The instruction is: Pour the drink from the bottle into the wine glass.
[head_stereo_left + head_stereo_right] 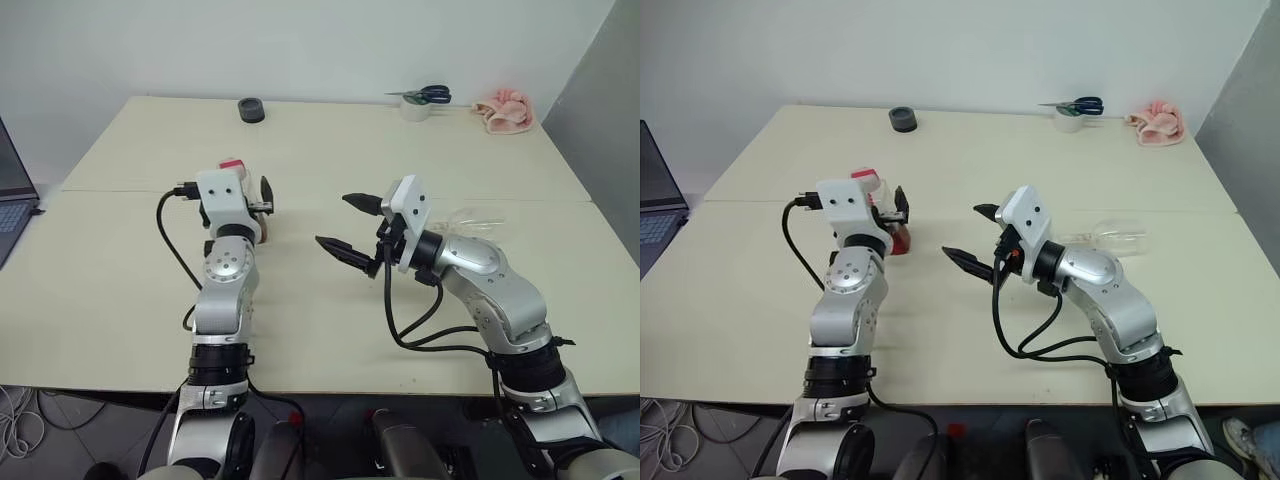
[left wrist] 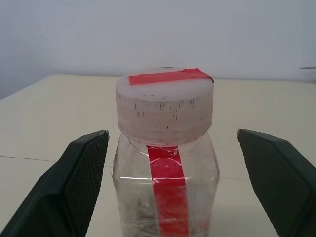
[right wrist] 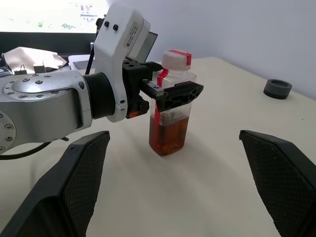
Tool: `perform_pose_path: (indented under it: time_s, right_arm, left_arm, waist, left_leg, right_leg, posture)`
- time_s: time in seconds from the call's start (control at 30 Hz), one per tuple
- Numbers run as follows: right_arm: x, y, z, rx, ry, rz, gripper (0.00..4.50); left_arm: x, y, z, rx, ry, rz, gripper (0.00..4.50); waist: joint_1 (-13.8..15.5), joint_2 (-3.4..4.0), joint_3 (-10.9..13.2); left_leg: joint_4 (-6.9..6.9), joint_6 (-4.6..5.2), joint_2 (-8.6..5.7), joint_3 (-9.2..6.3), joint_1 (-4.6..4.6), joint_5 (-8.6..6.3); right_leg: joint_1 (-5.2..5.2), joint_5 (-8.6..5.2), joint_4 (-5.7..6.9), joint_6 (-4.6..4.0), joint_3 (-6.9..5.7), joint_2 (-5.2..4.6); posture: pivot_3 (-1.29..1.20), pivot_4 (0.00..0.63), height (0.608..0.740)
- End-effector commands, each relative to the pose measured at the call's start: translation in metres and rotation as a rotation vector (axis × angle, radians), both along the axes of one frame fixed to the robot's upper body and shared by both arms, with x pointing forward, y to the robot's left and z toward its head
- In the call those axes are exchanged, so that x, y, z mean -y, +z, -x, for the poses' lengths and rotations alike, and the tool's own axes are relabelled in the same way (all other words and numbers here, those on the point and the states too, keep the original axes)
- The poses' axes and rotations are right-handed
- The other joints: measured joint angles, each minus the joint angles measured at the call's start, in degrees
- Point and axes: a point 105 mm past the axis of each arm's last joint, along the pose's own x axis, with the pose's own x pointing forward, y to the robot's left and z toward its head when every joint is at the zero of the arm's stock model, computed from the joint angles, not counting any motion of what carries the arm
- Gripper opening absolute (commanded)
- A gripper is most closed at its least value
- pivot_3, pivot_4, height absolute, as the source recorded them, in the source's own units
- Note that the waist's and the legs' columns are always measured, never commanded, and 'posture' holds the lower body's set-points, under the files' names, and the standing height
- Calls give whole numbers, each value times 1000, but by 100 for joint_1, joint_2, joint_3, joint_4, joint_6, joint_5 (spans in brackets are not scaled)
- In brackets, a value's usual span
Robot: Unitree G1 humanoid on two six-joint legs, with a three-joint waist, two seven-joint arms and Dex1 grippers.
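The bottle (image 3: 170, 113) stands upright on the table, clear plastic with a red strip and a pale cap (image 2: 165, 101). The amber drink (image 3: 168, 136) fills its lower part. My left gripper (image 2: 171, 132) is open, one finger on each side of the bottle just below the cap, with gaps on both sides. To its right, my right gripper (image 1: 332, 220) is open and empty, pointing toward the bottle from some way off. The wine glass (image 1: 1112, 235) shows behind my right forearm, partly hidden; it seems to lie on its side.
At the table's far edge are a black roll of tape, a white tape roll (image 1: 415, 110) with scissors (image 1: 428, 95) on it, and a pink cloth (image 1: 505, 110). A laptop (image 1: 10, 200) sits at the left edge.
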Motion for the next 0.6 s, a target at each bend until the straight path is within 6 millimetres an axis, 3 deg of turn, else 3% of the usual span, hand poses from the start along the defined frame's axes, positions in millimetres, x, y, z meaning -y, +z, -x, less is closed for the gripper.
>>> perform_pose_path:
  time_s: [0.03, 0.6]
  right_arm:
    - [-3, 10, 8, 45, 23, -8, 4500]
    - [-3, 7, 8, 35, 22, -9, 4500]
  left_arm:
    - [-2, 16, -1, 63, 15, -18, 4468]
    - [0, 16, -10, 78, -15, -29, 4468]
  waist:
    - [0, 0, 0]
    - [2, 0, 0]
  left_leg:
    - [0, 0, 0, -1, 0, 0]
    - [0, 0, -2, -3, -1, 0]
  right_leg:
    - [0, 0, 0, 0, -1, 0]
    - [0, 0, 0, 0, -3, -2]
  posture:
    - [0, 150, 740]
    - [0, 150, 740]
